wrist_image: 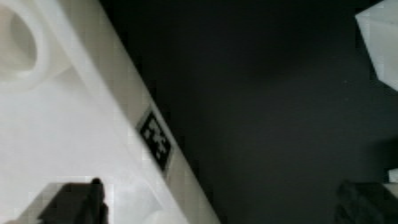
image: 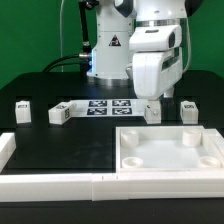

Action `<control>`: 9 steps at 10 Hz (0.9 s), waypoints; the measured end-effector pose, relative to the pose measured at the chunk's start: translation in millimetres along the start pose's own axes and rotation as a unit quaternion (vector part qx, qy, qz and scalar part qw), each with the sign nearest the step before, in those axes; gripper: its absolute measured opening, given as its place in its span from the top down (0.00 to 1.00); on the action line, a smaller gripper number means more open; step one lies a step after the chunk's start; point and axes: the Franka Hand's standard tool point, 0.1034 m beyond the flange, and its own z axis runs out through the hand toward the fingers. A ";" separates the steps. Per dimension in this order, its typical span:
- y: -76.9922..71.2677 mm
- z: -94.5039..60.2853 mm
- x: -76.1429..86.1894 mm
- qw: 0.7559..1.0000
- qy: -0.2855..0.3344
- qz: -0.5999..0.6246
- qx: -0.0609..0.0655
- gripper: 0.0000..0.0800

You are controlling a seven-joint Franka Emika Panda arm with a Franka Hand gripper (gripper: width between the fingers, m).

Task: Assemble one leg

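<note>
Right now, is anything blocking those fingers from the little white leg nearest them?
Nothing visible does. The open fingers hang close over that leg, with the marker board right beside it; the big white panel lies nearer the camera, not between them.

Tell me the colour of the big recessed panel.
White; the panel shows best in the exterior view.

Looks like a robotics lab right away: robot arm (image: 155, 55) with a warning sticker (image: 113, 41) at the back, black table (image: 70, 140) fenced by white rails (image: 50, 184), green backdrop (image: 28, 40) behind, marker board (image: 108, 106) covered in printed tags, cable (image: 61, 30) hanging beside the arm.
</note>
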 end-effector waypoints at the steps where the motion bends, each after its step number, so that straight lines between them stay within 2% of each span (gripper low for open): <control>1: 0.5 0.9 -5.7 0.996 0.003 0.088 0.004 0.19; 2: -3.6 0.0 -6.9 0.982 0.014 0.191 0.001 0.19; 4: -13.4 1.1 -5.2 0.958 0.020 0.286 0.001 0.19; 5: -20.5 2.5 -5.2 0.922 0.022 0.387 0.006 0.19; 7: -35.3 5.6 -1.6 0.863 0.017 0.504 0.016 0.19; 8: -47.4 7.3 3.1 0.817 0.014 0.576 0.023 0.19; 9: -56.7 7.9 10.4 0.829 0.013 0.559 0.025 0.19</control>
